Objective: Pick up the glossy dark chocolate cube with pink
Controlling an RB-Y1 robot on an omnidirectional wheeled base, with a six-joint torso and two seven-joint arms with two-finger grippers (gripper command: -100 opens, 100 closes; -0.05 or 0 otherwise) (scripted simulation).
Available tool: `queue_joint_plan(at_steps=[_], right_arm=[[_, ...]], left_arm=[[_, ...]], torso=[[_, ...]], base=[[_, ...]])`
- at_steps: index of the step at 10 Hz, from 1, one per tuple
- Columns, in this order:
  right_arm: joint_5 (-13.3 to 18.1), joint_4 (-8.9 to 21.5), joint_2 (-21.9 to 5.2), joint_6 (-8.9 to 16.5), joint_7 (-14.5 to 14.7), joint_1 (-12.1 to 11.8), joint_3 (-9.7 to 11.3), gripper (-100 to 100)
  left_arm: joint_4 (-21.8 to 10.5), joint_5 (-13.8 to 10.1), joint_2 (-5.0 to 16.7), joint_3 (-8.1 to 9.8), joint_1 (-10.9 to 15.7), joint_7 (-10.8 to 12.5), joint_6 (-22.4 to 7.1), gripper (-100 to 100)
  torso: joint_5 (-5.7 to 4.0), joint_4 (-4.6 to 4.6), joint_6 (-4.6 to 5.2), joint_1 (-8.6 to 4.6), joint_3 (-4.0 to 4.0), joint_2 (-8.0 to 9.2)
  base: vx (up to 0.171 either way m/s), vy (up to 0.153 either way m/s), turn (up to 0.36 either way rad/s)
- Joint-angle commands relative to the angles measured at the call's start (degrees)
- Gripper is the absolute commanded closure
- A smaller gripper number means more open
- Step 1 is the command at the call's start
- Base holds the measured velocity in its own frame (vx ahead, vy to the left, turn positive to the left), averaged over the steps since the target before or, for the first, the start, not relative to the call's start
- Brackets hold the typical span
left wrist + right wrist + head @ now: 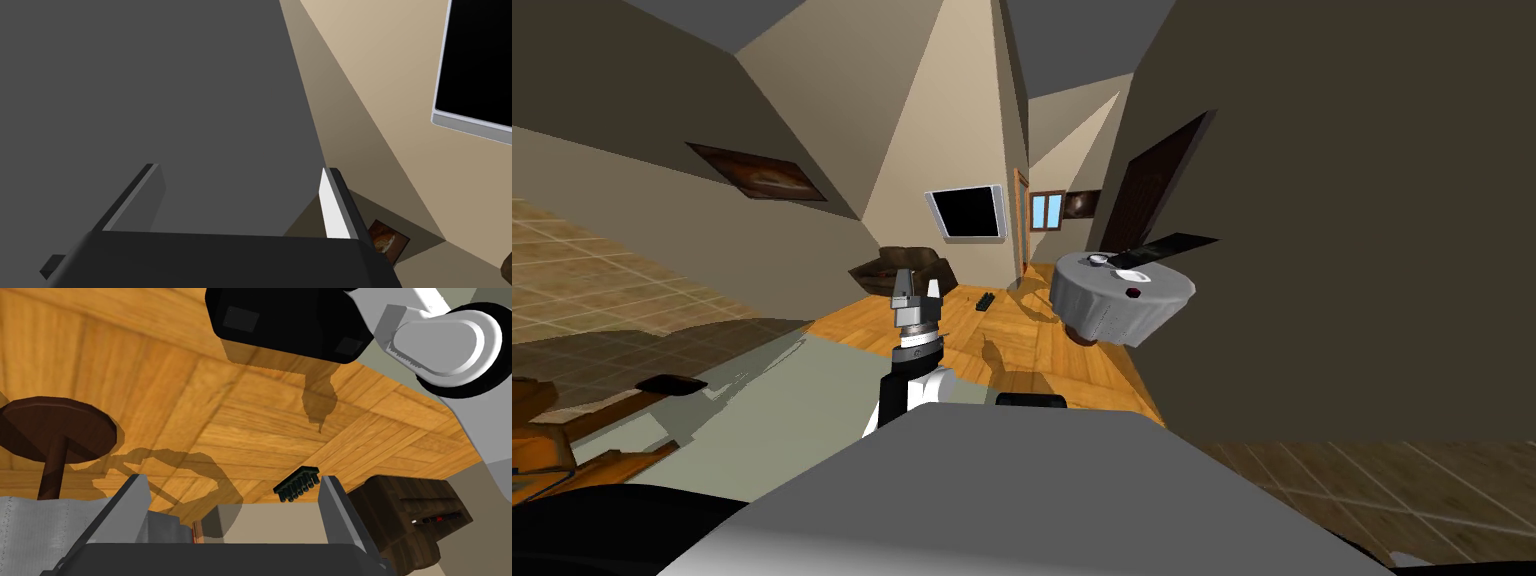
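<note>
Dark cube [1132, 293] on grey-clothed table [1110, 316] beside white bowl [1134, 274], left gripper [917, 284] and right gripper [232, 479] both spread apart.

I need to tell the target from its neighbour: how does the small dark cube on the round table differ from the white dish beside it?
The cube is dark with a reddish tint; the dish is white. The cube is much smaller than the dish. The cube sits nearer the table edge facing me; the dish lies farther in. Both rest on the grey cloth of the table.
</note>
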State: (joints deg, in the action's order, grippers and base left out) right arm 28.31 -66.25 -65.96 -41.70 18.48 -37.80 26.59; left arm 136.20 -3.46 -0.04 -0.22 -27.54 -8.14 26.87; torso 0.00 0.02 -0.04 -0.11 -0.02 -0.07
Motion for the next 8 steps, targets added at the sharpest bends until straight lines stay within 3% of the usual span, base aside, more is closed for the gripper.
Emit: queue_joint_plan(at_steps=[1, 2, 3, 4, 6, 7, 8], right_arm=[[0.3, 2.7, -1.5, -0.7, 0.1, 0.3, 0.3, -100], [0.3, 2.7, -1.5, -0.7, 0.1, 0.3, 0.3, -100], [0.8, 4.2, -4.4, -2.1, 0.7, 0.6, 0.6, -100], [0.8, 6.5, -4.4, -2.1, 0.7, 0.6, 0.6, -100], [1.1, 10.2, -7.2, -3.5, 1.2, 1.0, 0.7, -100], [1.3, 13.8, -8.6, -4.9, 1.7, 1.4, 0.7, -100], [1.3, 13.8, -9.9, -4.9, 1.7, 1.4, 0.7, -100]], left_arm=[[0.0, 0.0, 0.0, 0.00, 0.0, 0.0, 0.0, 0], [0.0, 0.0, 0.0, 0.01, 0.0, 0.0, 0.0, 0], [0.0, 0.0, 0.0, 0.01, 0.0, 0.0, 0.0, 0], [0.0, 0.0, 0.0, 0.00, 0.0, 0.0, 0.0, 0], [0.0, 0.0, 0.0, 0.01, 0.0, 0.0, 0.0, 0], [0.0, 0.0, 0.0, 0.01, 0.0, 0.0, 0.0, 0], [0.0, 0.0, 0.0, 0.01, 0.0, 0.0, 0.0, 0]], torso=[[0.00, 0.00, 0.00, 0.00, 0.00, 0.00], [-0.01, -0.01, 0.09, -0.01, -0.02, -0.02], [-0.03, 0.00, 0.12, -0.02, 0.00, 0.01], [-0.01, -0.01, 0.00, 0.00, -0.03, -0.05], [0.00, -0.03, 0.04, -0.02, -0.07, -0.13], [-0.02, -0.04, 0.07, -0.02, -0.08, -0.14], [-0.01, -0.05, 0.03, -0.01, -0.12, -0.20]], base=[[0.024, 0.005, 0.153], [0.015, 0.000, -0.043], [0.026, 0.014, 0.273], [0.031, 0.007, 0.161], [0.048, 0.003, 0.189], [0.064, 0.008, 0.270], [0.056, -0.008, 0.121]])
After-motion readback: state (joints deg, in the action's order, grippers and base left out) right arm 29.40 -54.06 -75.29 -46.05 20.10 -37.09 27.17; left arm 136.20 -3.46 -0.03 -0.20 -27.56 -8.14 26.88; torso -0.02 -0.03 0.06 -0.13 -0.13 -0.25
